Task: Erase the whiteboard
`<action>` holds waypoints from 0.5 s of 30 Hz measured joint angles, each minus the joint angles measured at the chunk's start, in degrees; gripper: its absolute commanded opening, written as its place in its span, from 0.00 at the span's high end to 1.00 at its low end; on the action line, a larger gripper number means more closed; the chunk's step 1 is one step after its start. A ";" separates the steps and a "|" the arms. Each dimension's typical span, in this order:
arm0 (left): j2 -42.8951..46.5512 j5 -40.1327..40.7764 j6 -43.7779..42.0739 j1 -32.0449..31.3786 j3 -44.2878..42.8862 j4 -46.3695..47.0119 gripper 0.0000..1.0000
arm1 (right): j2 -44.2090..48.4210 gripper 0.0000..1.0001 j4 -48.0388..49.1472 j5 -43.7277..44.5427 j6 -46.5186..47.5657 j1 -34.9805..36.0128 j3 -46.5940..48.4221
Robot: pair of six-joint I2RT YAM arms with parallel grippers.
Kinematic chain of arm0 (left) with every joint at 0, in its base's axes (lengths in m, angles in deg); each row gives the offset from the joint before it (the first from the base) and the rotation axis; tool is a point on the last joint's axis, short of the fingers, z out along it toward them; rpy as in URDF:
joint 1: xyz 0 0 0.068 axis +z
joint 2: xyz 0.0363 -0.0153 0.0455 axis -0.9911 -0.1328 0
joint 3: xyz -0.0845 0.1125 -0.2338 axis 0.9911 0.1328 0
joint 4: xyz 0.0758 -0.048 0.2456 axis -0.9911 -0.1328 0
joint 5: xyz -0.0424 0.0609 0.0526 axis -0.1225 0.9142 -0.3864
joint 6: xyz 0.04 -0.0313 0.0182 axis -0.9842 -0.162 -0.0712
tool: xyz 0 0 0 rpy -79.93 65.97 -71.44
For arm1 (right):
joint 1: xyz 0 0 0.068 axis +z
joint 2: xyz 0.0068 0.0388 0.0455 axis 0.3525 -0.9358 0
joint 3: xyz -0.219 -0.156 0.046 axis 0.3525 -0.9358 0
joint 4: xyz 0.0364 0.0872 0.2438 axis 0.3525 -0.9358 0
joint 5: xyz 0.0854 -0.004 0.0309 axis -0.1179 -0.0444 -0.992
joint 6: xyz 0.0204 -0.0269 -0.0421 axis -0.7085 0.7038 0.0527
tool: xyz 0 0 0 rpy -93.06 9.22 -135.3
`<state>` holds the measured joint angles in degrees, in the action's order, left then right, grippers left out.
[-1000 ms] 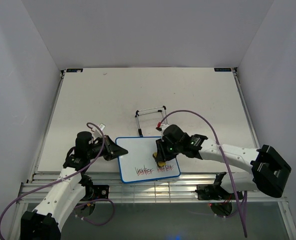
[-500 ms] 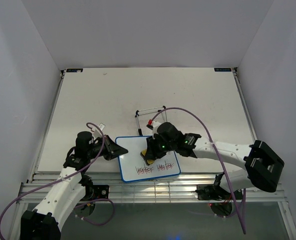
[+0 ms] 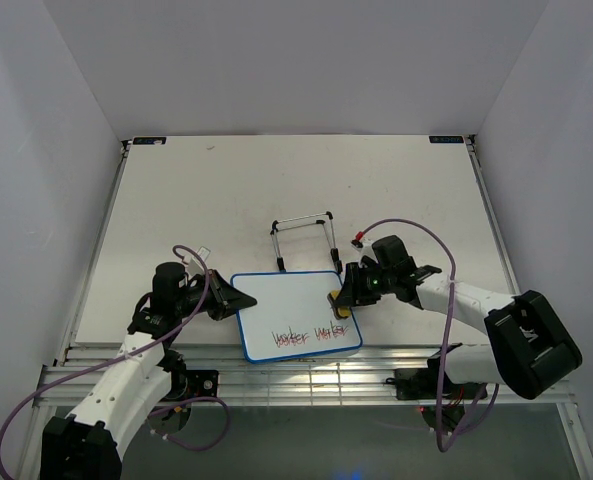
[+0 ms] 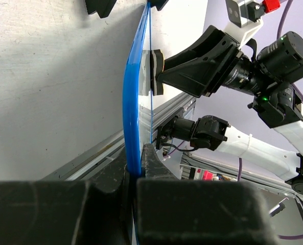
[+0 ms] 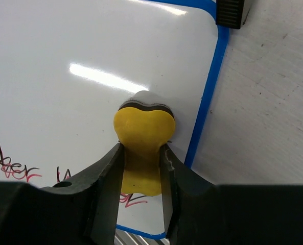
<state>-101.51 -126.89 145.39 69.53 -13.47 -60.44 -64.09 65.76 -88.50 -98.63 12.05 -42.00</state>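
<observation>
The whiteboard (image 3: 291, 305) is held at a tilt near the table's front edge, blue-framed, with one row of red-black scribbles (image 3: 309, 336) along its near side; its upper part is white. My left gripper (image 3: 228, 300) is shut on the board's left edge, seen as the blue rim (image 4: 132, 117) between its fingers. My right gripper (image 3: 342, 303) is shut on the yellow eraser (image 5: 143, 145) and presses it on the board (image 5: 79, 66) near its right edge, just above the scribbles (image 5: 18, 166). The eraser also shows in the top view (image 3: 341, 307) and the left wrist view (image 4: 156, 71).
A black wire stand (image 3: 302, 238) with a chrome top bar stands on the table just behind the board. A metal rail (image 3: 306, 370) runs along the table's front edge below the board. White walls enclose the table on three sides.
My right gripper has swept the eraser from the board's lower middle to the left, then across to the right edge. The board and my left gripper have not moved.
</observation>
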 measured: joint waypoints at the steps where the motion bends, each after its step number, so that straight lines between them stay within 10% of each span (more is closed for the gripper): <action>1: 0.04 0.00 0.00 0.00 0.00 0.00 1.00 | -0.22 0.92 0.02 -0.85 0.63 -0.87 0.00; 15: 1.44 0.55 -0.96 -0.04 0.00 0.24 1.00 | 0.90 0.92 -10.71 -1.57 7.76 -7.39 5.05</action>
<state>-100.06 -126.35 144.43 69.48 -13.47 -60.20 -63.19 55.05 -90.07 -90.87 4.66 -36.95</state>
